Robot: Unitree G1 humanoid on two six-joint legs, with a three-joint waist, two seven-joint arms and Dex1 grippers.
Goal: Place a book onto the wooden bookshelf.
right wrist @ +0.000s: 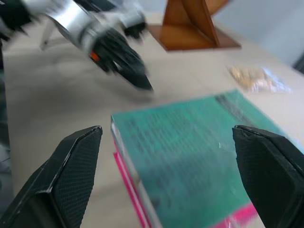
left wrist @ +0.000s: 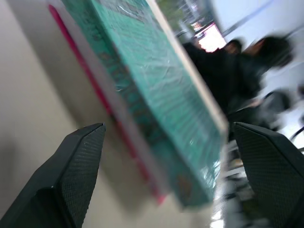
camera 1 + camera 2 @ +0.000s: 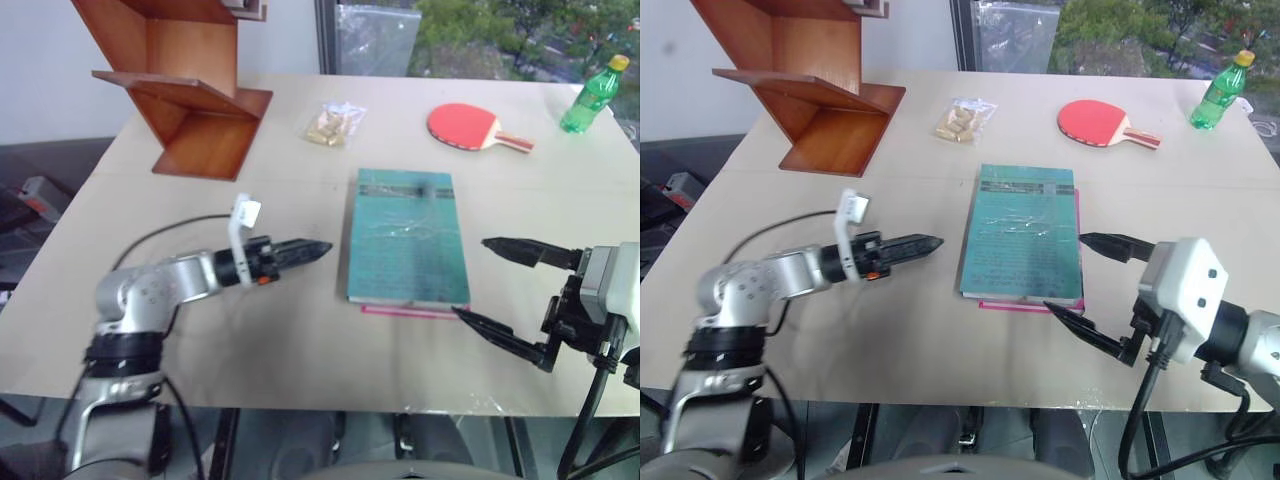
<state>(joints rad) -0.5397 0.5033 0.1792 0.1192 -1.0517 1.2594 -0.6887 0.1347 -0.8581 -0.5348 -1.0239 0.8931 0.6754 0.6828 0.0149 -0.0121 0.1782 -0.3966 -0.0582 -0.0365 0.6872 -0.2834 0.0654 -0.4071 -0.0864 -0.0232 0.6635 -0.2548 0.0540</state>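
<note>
Flanking the flat book point(image 3: 405, 235), left hand point(image 3: 318, 247) and right hand point(image 3: 482, 280), both agape, empty.

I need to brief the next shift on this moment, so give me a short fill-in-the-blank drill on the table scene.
1. The teal-green book lies flat on top of a ____ book.
2. The red paddle lies between the snack bag and the green ____.
3. The right gripper has its jaws ____, beside the book and not on it.
4. The wooden bookshelf stands at the table's far ____ corner.

Missing words: pink; bottle; open; left
</note>
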